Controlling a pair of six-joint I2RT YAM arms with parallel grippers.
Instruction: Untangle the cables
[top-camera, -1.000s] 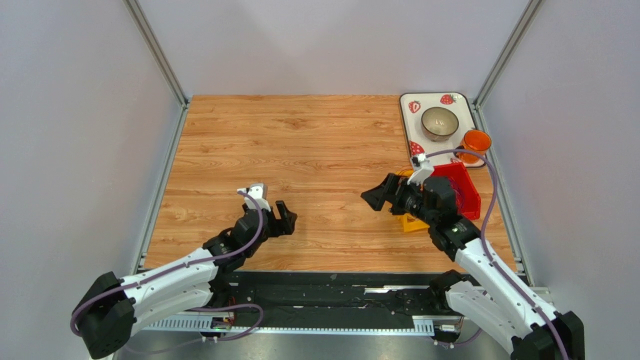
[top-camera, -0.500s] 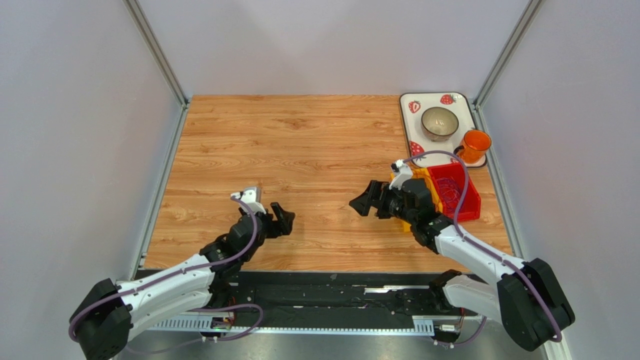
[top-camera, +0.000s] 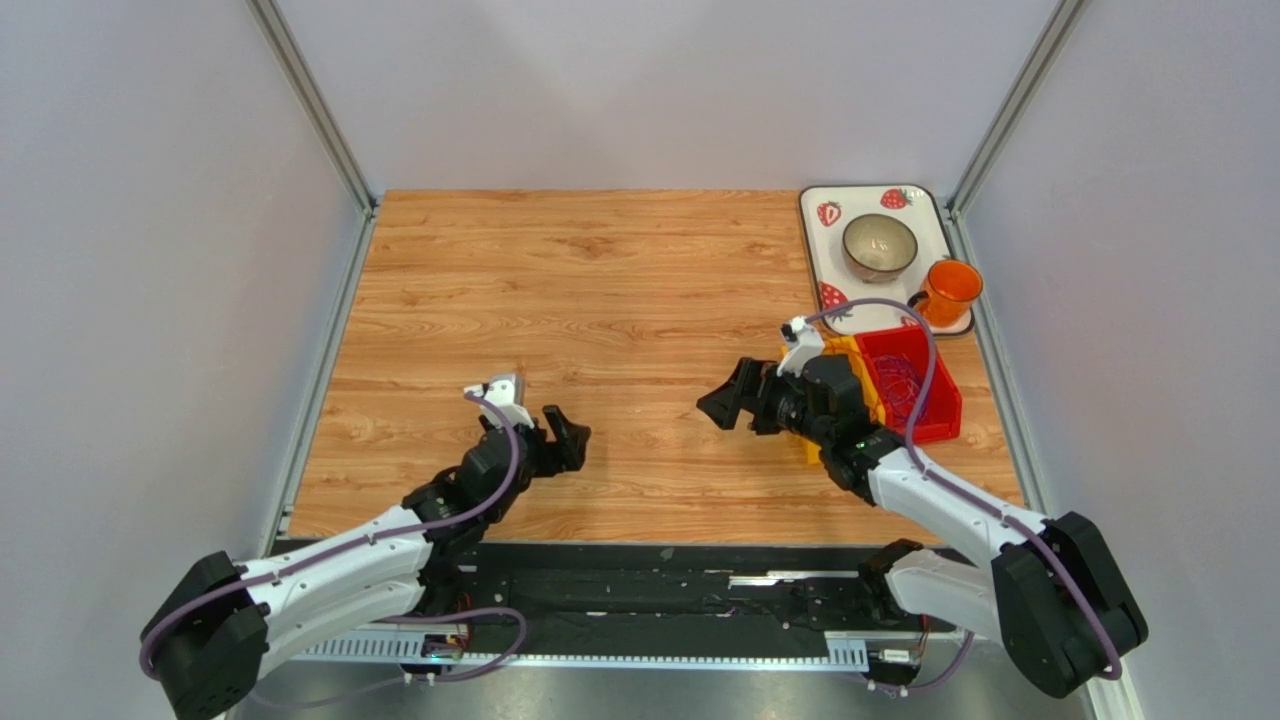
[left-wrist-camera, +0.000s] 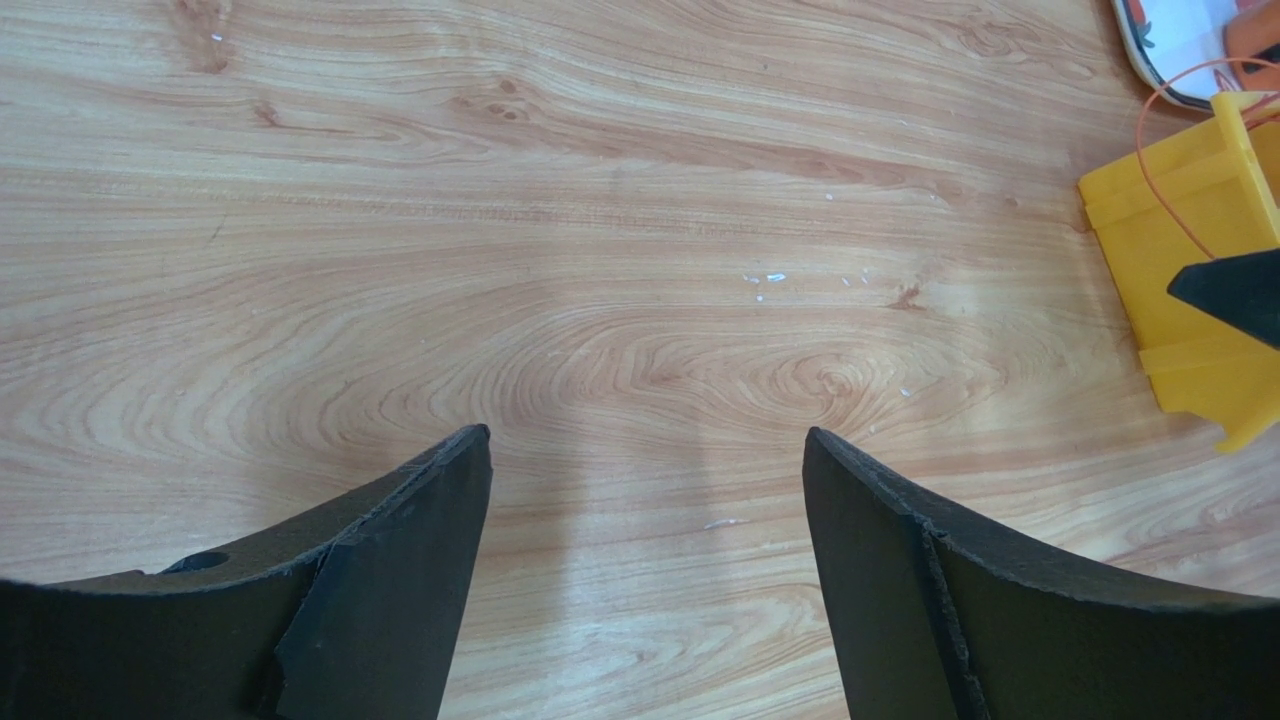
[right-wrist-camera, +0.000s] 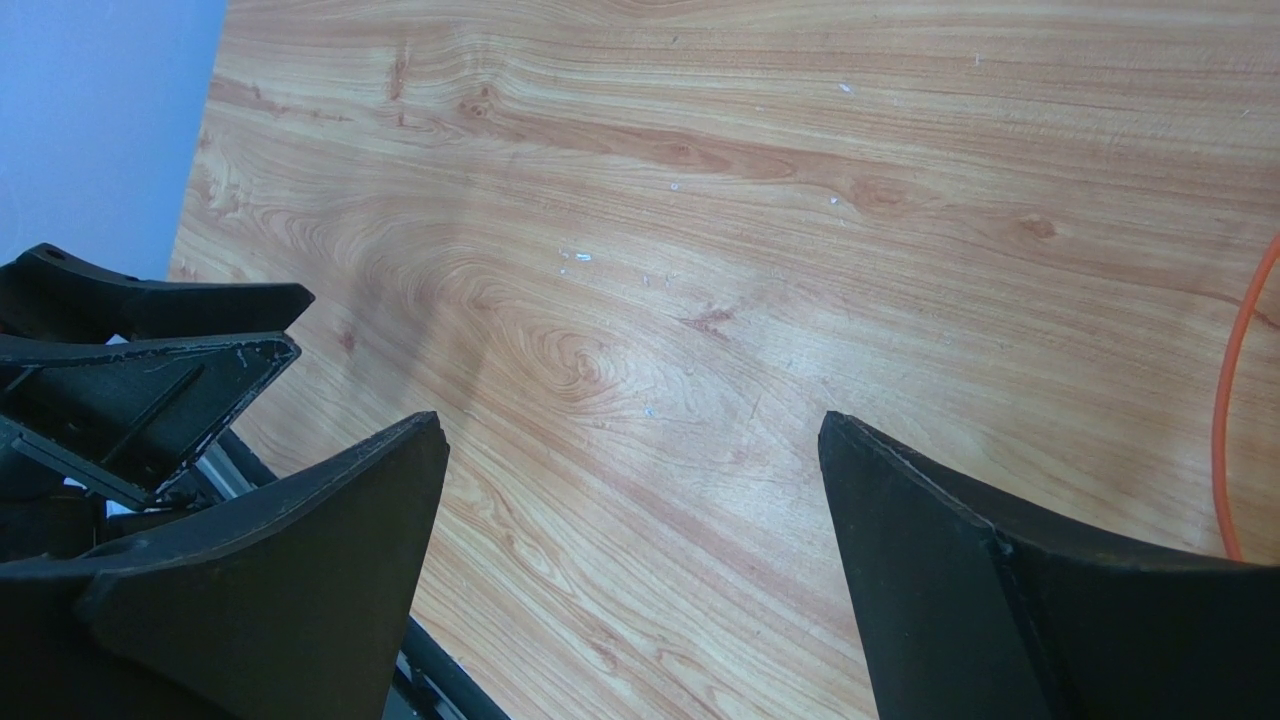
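Note:
Thin cables (top-camera: 899, 384) lie coiled inside a red bin (top-camera: 944, 408) at the right of the table. An orange cable (left-wrist-camera: 1160, 162) loops over the corner of a yellow bin (left-wrist-camera: 1195, 255), and a stretch of orange cable (right-wrist-camera: 1232, 405) runs down the right edge of the right wrist view. My left gripper (top-camera: 565, 438) (left-wrist-camera: 646, 438) hangs open over bare wood at the front left. My right gripper (top-camera: 727, 402) (right-wrist-camera: 631, 420) is open too, left of the bins and pointing at the left one. Neither holds anything.
The yellow bin (top-camera: 837, 350) sits against the red bin, partly under my right arm. A strawberry-print tray (top-camera: 819, 210) with a grey bowl (top-camera: 879, 245) stands at the back right, an orange cup (top-camera: 950, 287) beside it. Metal rails edge the table.
My right arm has moved down and slightly left. My left gripper barely moved. Both stayed open.

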